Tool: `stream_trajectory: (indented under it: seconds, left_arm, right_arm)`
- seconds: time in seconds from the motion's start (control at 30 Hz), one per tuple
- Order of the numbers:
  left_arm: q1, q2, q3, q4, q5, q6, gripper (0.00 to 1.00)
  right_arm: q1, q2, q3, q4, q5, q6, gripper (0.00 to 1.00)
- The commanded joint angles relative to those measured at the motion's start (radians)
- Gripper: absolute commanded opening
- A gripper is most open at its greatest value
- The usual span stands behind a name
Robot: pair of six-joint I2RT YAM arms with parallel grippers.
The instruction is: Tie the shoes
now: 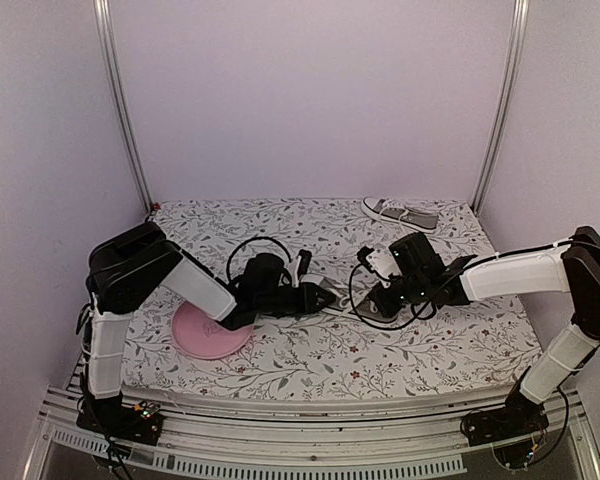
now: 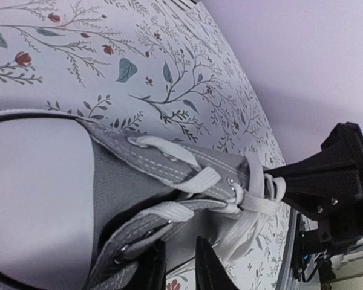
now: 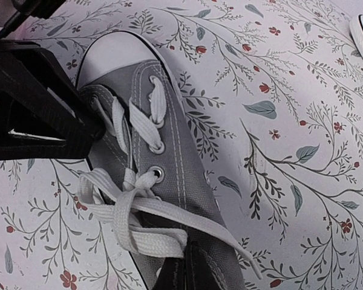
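Both grippers in on one shoe at mid-table, laces loose.

The grey shoe lies on the floral-covered table about midway between its left and right edges. The white toe cap points towards the left arm, and the white laces are bunched in a slack tangle at the top eyelets. The right gripper is at the shoe's opening with its jaws pressed together and a lace strand running across the tips; whether that strand is pinched, I cannot tell. The left gripper comes in from the toe side with its jaws a little apart at the edge of the eyelet flap, nothing clearly between them. The second shoe sits alone at the far edge, towards the right corner. A pink plate lies under the left arm, towards the near-left corner.
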Motion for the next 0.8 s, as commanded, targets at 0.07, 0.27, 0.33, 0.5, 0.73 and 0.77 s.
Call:
stream_trajectory:
  seconds: [0.07, 0.27, 0.33, 0.5, 0.73, 0.77]
  left_arm:
    - [0.002, -0.013, 0.005, 0.112, 0.088, 0.028, 0.37]
    - [-0.017, 0.028, 0.067, 0.031, 0.111, 0.045, 0.41]
    - [-0.019, 0.034, 0.071, 0.025, 0.113, 0.045, 0.41]
    - [-0.027, 0.047, 0.082, 0.011, 0.127, 0.039, 0.36]
    - [-0.045, 0.051, 0.082, -0.004, 0.135, 0.044, 0.37]
    - [-0.048, 0.051, 0.082, -0.003, 0.137, 0.047, 0.36]
  right_arm:
    - [0.002, -0.019, -0.005, -0.002, -0.022, 0.036, 0.03]
    - [0.002, -0.02, 0.001, -0.001, -0.026, 0.035, 0.03]
    - [0.002, -0.02, 0.002, 0.0, -0.028, 0.035, 0.03]
    - [0.001, -0.013, 0.001, 0.003, -0.027, 0.032, 0.02]
    - [0.003, -0.007, 0.004, 0.01, -0.03, 0.037, 0.02]
    - [0.002, -0.006, 0.003, 0.01, -0.032, 0.037, 0.02]
